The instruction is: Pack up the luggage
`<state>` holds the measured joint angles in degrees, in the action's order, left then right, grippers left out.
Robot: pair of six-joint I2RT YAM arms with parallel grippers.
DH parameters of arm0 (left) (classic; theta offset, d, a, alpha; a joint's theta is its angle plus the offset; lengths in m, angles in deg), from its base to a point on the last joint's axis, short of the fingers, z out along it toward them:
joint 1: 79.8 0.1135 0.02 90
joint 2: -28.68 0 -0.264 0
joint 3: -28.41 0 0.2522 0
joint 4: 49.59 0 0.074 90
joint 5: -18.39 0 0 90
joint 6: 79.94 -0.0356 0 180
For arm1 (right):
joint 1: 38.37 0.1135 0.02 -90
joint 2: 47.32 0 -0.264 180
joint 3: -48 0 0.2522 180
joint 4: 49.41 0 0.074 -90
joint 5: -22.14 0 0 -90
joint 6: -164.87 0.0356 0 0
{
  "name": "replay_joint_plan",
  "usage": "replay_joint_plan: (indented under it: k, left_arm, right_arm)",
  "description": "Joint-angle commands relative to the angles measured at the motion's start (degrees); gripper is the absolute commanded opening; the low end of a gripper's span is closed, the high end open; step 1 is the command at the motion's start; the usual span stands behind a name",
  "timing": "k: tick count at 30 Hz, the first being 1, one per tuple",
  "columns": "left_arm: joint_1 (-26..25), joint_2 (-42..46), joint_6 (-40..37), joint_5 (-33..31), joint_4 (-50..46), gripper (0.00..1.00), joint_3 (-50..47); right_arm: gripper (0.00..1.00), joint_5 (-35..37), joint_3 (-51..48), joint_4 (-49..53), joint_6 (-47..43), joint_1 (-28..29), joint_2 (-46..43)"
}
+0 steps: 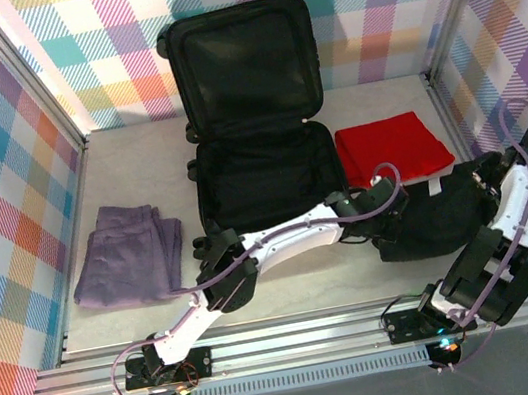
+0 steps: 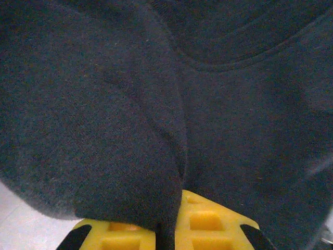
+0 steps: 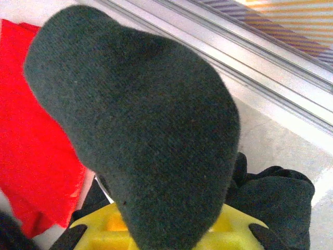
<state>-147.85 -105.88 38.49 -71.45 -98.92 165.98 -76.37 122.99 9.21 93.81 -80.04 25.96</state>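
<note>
Luggage [image 1: 267,182] lies open, upper centre of top view. Left gripper [image 2: 169,229] and right gripper [image 3: 166,234] both pinch black garment [image 1: 435,218], centre right, below red cloth [image 1: 393,148].

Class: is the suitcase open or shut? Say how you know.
Open. The suitcase has its lid raised at the back, black lining showing in both halves.

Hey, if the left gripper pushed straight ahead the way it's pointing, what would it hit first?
The black garment. A fold of it sits pinched in the left gripper, and the dark fabric covers the way ahead in the wrist view. What lies behind the cloth cannot be told.
</note>
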Motion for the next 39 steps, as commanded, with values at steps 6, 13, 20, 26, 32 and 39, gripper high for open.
replay_joint_plan:
  k: [6,13,20,26,32,39]
  left_arm:
    - [4.6,9.4,-4.5,-2.8,-4.3,0.00,2.5]
    - [9.5,11.7,-7.1,-5.0,-5.6,0.00,2.4]
    - [16.7,15.4,-9.4,-7.8,-6.7,0.00,-0.7]
    - [24.0,21.9,-11.2,-9.2,-5.6,0.00,-9.3]
    - [31.5,28.9,-11.6,-9.8,-3.8,0.00,-20.6]
    - [36.9,34.4,-10.6,-9.7,-1.3,0.00,-31.9]
  right_arm:
    - [0.01,-10.9,5.3,5.3,-0.1,-0.2,-4.7]
    - [0.01,-13.7,9.5,3.8,5.2,9.1,-7.3]
    - [0.01,-7.2,13.3,-1.5,11.7,26.6,-2.8]
    - [0.00,-1.6,17.9,-5.3,14.4,39.6,5.2]
    - [0.00,1.6,23.4,-8.7,16.5,49.7,15.4]
    - [0.01,3.1,31.3,-8.2,17.3,56.8,26.7]
